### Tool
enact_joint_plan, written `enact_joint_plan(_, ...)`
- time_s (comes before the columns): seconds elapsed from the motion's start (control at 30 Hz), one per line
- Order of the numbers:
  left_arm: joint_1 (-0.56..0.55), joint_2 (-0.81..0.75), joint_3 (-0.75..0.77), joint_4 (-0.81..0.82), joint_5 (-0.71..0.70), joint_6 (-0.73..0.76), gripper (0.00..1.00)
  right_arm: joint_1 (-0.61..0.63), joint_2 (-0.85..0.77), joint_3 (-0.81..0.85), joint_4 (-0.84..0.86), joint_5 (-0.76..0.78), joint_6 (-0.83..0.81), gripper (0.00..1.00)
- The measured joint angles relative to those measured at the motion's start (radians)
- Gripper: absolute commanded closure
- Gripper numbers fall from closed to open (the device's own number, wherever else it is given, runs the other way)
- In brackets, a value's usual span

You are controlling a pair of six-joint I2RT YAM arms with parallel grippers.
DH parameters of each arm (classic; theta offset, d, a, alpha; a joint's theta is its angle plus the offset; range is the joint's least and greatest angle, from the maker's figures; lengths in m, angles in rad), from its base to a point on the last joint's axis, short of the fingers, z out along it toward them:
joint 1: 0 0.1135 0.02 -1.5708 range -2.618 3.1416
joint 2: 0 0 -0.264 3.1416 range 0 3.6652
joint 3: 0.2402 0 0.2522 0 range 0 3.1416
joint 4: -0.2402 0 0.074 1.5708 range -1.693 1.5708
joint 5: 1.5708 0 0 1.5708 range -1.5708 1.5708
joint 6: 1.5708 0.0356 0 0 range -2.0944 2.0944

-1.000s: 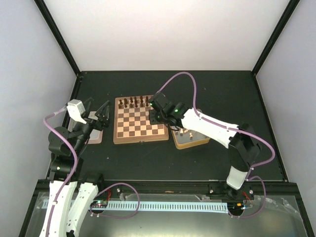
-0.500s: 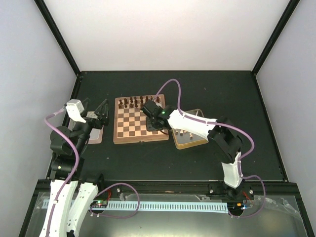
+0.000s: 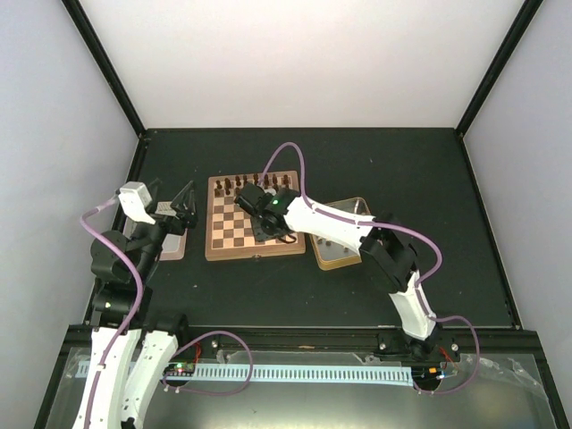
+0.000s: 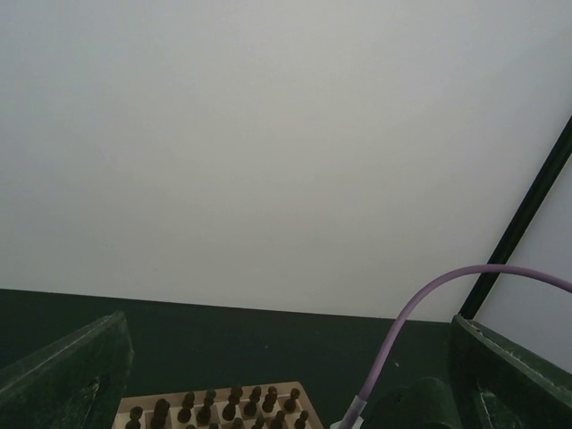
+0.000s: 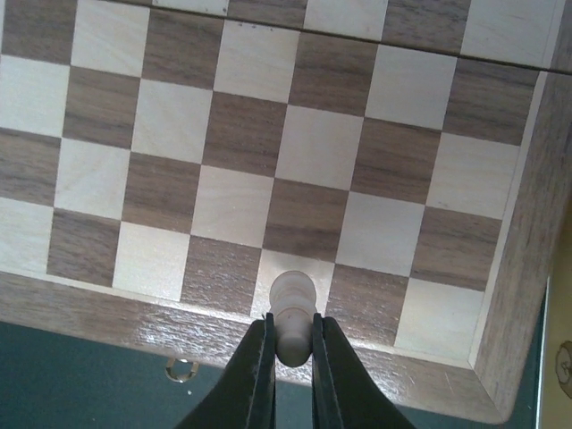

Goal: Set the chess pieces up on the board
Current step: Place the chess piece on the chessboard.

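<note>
The board lies at mid-left of the table, with dark chessmen along its far rows. My right gripper reaches over the board's near part. In the right wrist view it is shut on one pale tan chess piece, held over a light square in the row beside the board's near frame. I cannot tell whether the piece touches the square. More pale chess pieces lie in the tin. My left gripper hangs open and empty left of the board.
A gold-rimmed tin sits just right of the board. A flat pale lid lies under the left gripper. A brass latch shows on the board's near side. The right arm's purple cable arcs above the board's far rows.
My right arm has come down over the board's near part, carrying the pale piece. The left gripper's fingers have spread a little wider.
</note>
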Motion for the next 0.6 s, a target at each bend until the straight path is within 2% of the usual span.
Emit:
enact_joint_plan(0.27,0.0,-0.008,-0.001,-0.003,-0.016,0.001,0.02,0.01,0.028,0.018,-0.069,-0.009,-0.018,0.94)
enact_joint_plan(0.47,0.0,-0.014,-0.001,-0.005,-0.019,0.007,0.02,0.01,0.052,0.053,-0.098,-0.023,-0.033,0.76)
enact_joint_plan(0.6,0.0,-0.02,-0.002,-0.003,-0.019,0.011,0.02,0.01,0.06,0.071,-0.101,-0.026,-0.033,0.68)
